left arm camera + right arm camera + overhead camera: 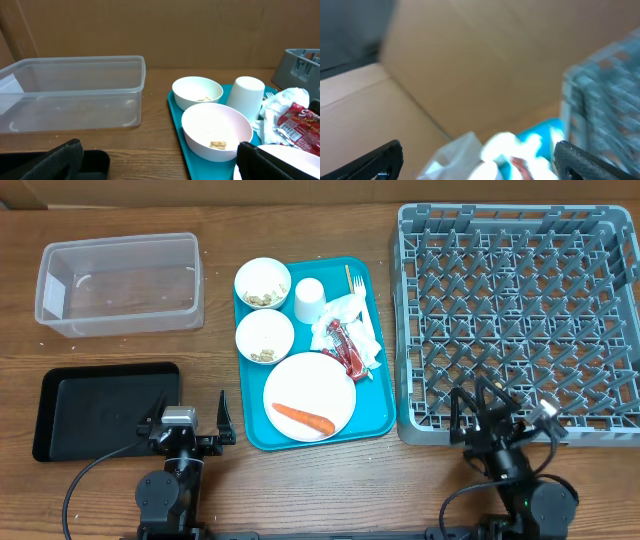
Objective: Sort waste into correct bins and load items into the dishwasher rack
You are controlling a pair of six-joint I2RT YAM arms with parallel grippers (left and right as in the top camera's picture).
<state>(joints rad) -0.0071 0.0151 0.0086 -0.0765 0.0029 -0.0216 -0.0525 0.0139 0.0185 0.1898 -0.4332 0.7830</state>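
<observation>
On the teal tray (377,416) lie a white plate (310,385) with an orange carrot (303,418), two white bowls (263,282) (265,337) holding crumbs, a white cup (309,298), a fork (352,280), crumpled napkins (352,315) and a red wrapper (346,352). The clear tub (120,280) and the black tray (105,410) are at the left, the grey rack (515,320) at the right. My left gripper (190,410) (160,161) stands open and empty between black tray and teal tray. Raised over the rack's front edge, my right gripper (478,408) (477,160) is open and empty too.
The left wrist view shows the bowls (216,130), cup (248,95) and wrapper (300,125) at its right and the tub (75,92) at its left. A brown cardboard wall runs behind the table. The right wrist view is blurred, with the rack (605,95) at its right.
</observation>
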